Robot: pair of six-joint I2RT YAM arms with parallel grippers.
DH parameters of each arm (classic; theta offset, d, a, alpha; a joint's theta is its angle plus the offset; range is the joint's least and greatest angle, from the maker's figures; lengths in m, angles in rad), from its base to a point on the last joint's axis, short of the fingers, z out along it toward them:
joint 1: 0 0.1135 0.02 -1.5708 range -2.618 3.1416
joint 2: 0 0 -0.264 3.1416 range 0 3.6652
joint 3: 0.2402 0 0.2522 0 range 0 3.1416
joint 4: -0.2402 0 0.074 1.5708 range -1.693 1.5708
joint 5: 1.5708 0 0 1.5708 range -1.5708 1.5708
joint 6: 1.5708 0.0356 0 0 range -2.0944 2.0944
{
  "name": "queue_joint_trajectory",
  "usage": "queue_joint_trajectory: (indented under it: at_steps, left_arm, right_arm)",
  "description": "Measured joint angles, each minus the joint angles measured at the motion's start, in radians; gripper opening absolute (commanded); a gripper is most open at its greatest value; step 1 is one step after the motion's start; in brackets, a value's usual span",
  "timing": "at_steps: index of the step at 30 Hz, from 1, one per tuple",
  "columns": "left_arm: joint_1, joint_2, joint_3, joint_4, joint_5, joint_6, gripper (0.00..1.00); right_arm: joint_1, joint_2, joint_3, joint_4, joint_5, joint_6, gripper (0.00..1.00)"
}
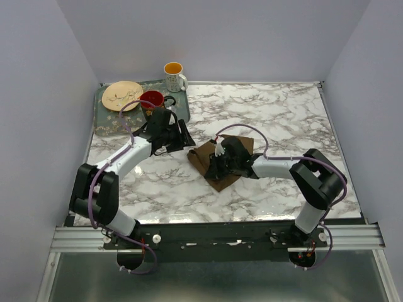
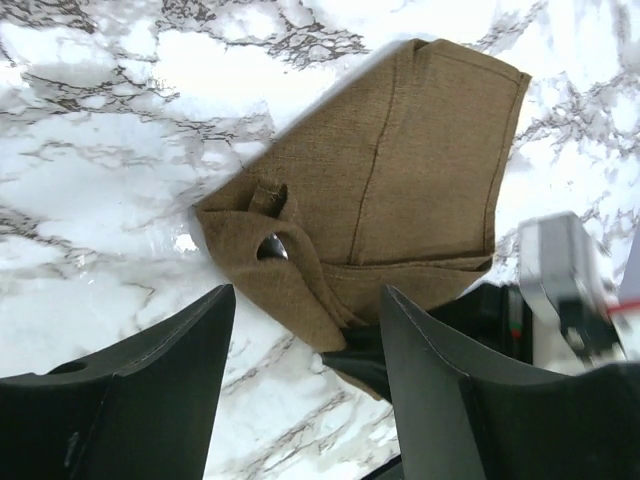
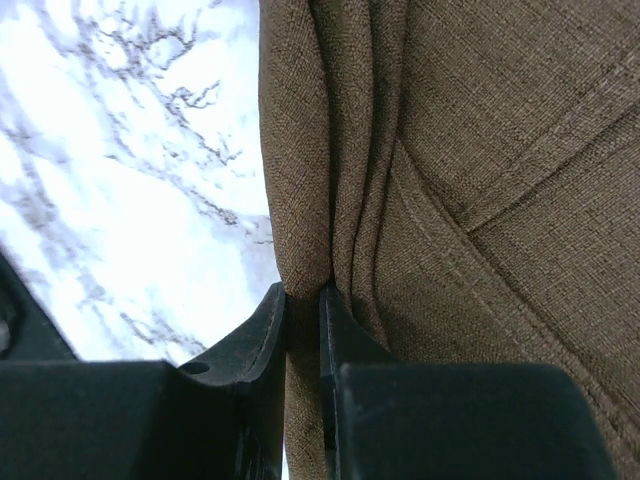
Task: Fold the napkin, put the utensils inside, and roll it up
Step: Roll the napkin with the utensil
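Right gripper: nearly closed, its two black fingers pinch a thin bunch of folds of the napkin between them.
Napkin: dark brown woven cloth, lying in the middle of the marble table, a little toward the near side; it is folded into several layers with stitched hems showing.
Napkin shape: from the left wrist view the napkin is a rough folded shape; one corner is curled into a small loop at its left end, and layers overlap along its lower side.
Napkin from above: the napkin is partly covered by the right gripper, which reaches to it from the right.
Left gripper: jaws stand wide, nothing between the fingers; the lower edge of the cloth shows in the gap beneath them.
Left gripper place: from above, the left gripper is just beside the left edge of the napkin, not touching it as far as I can tell.
Tray: green, at the far left corner of the table.
On tray: beige patterned plate and red cup just beside it.
Mug: white patterned, orange inside, at the far right corner of the tray; whether it stands on the tray I cannot tell.
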Motion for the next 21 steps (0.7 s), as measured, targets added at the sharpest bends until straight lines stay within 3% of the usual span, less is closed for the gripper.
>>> queue_joint_trajectory:
  at_steps: [10,21]
  left_arm:
    - [-0.023,-0.227,-0.169,-0.045,-0.056,-0.033,0.72]
    - [-0.16,-0.084,-0.269,0.032,-0.068,-0.238,0.72]
  right_arm:
    - [-0.132,0.093,-0.075,0.232,-0.36,0.119,0.01]
    - [-0.164,0.154,-0.121,0.375,-0.533,0.196,0.01]
